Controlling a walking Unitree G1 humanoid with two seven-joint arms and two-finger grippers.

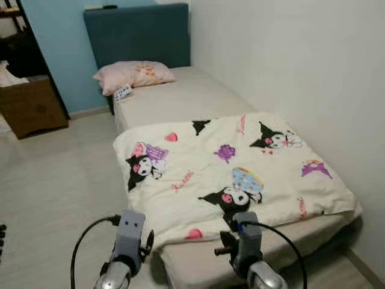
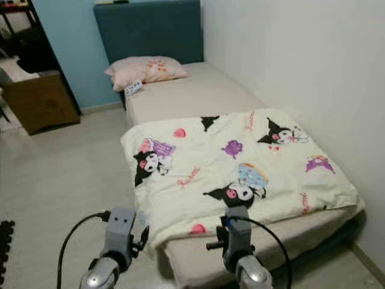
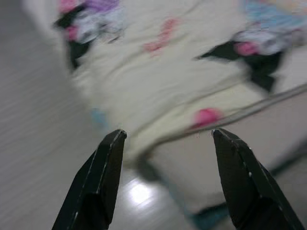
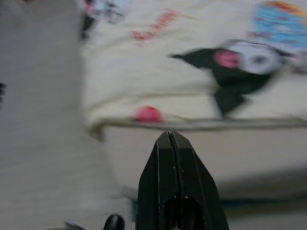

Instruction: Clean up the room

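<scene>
A single bed point(image 1: 180, 96) with a beige mattress stands along the white wall. A cream blanket point(image 1: 234, 174) printed with black and pink cartoon figures lies folded over its foot half, its front edge hanging near the bed's end. At the head rests a pink pillow point(image 1: 132, 75) with a small white patterned item point(image 1: 123, 93) beside it. My left arm point(image 1: 129, 241) and right arm point(image 1: 246, 241) are raised just short of the blanket's front edge. The left gripper point(image 3: 168, 134) is open and empty. The right gripper point(image 4: 169, 135) is shut with nothing in it.
A teal headboard point(image 1: 138, 33) backs the bed. A brown wooden box point(image 1: 30, 105) and a dark shelf point(image 1: 18, 36) stand at the far left. Pale floor point(image 1: 54, 180) spreads left of the bed, with a black mat edge point(image 1: 2, 238).
</scene>
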